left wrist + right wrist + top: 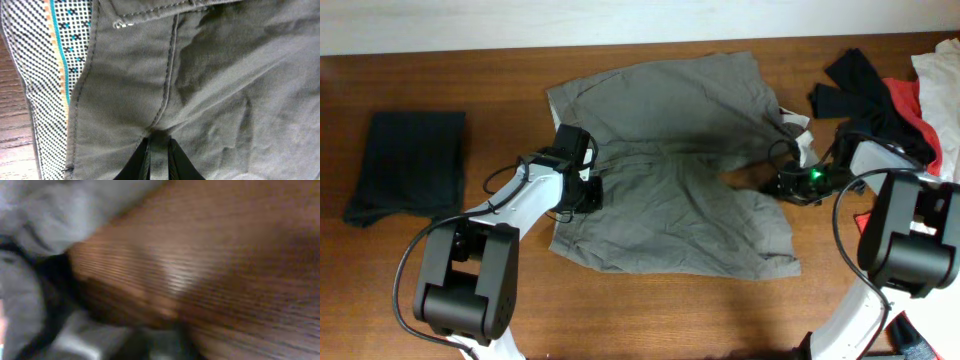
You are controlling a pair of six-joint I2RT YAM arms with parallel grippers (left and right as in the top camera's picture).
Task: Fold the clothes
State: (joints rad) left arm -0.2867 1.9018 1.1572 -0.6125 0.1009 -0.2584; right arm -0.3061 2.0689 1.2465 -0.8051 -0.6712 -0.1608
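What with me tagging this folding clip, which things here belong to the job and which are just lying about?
In the job:
- grey trousers, spread on the table
- left gripper, pinching their fabric
- right gripper, by their right edge, grip unclear

Lying about, untouched:
- folded black garment, far left
- heap of black, red and white clothes, far right, likely waiting their turn

We see bare wood left of centre and along the near edge.
The trousers fill the tabletop at its middle; a folded black garment lies by the left edge, and a heap of clothes crowds the far right corner.
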